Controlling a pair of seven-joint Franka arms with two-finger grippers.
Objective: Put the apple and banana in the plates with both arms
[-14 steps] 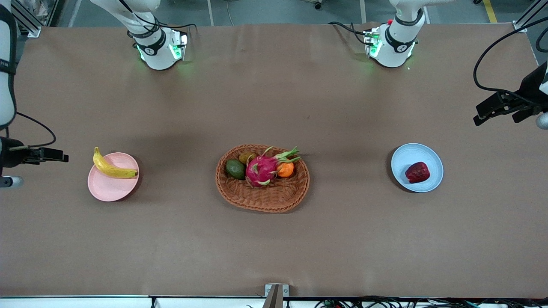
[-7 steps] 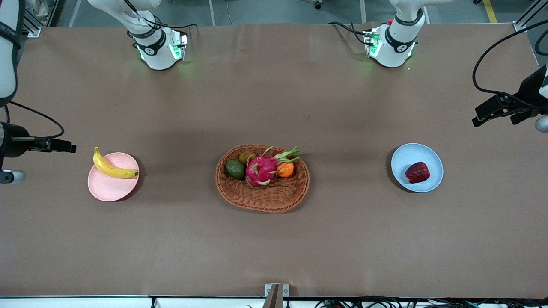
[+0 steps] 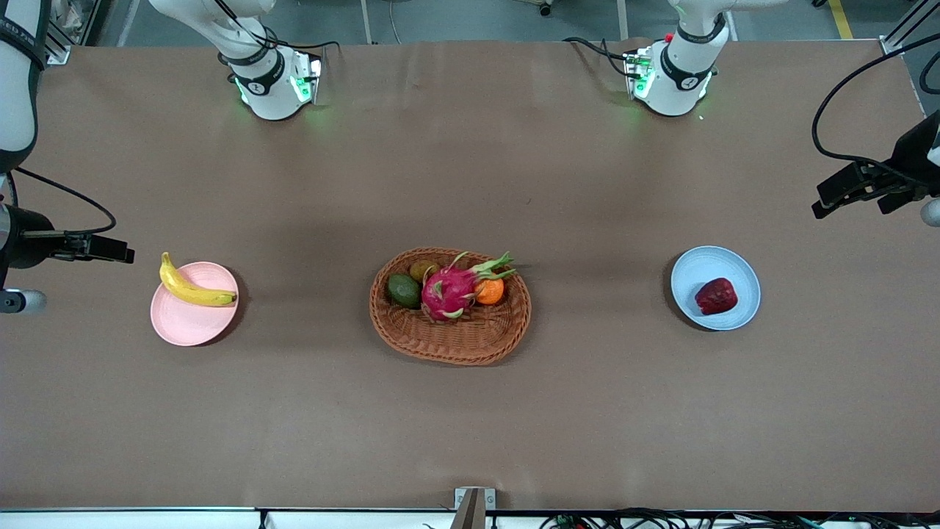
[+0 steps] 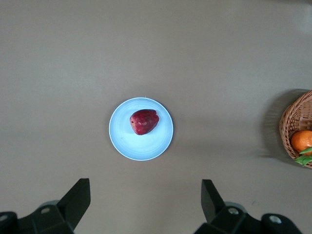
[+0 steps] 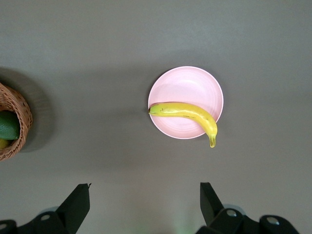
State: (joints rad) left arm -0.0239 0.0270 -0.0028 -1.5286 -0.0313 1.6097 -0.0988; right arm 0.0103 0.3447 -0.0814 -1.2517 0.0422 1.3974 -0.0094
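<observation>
The dark red apple [image 3: 716,296] lies in the pale blue plate [image 3: 694,270] toward the left arm's end of the table; both show in the left wrist view, apple [image 4: 144,121] on plate [image 4: 141,146]. The yellow banana [image 3: 192,289] lies across the pale pink plate [image 3: 191,323] toward the right arm's end, one tip over the rim; both show in the right wrist view, banana [image 5: 187,114] on plate [image 5: 187,85]. My left gripper [image 3: 852,192] is open and empty, high over the table's end beside the blue plate [image 4: 145,204]. My right gripper [image 3: 110,250] is open and empty, high beside the pink plate [image 5: 145,207].
An oval brown wicker basket [image 3: 449,339] stands mid-table between the plates, holding a pink dragon fruit [image 3: 449,290], a small orange fruit [image 3: 490,292], a green avocado [image 3: 404,290] and another fruit. The arm bases [image 3: 270,81] [image 3: 672,77] stand along the table's back edge.
Only one gripper has drifted: the right one rose and shifted a little toward the pink plate, the left one stayed still. The fruit and plates have not moved.
</observation>
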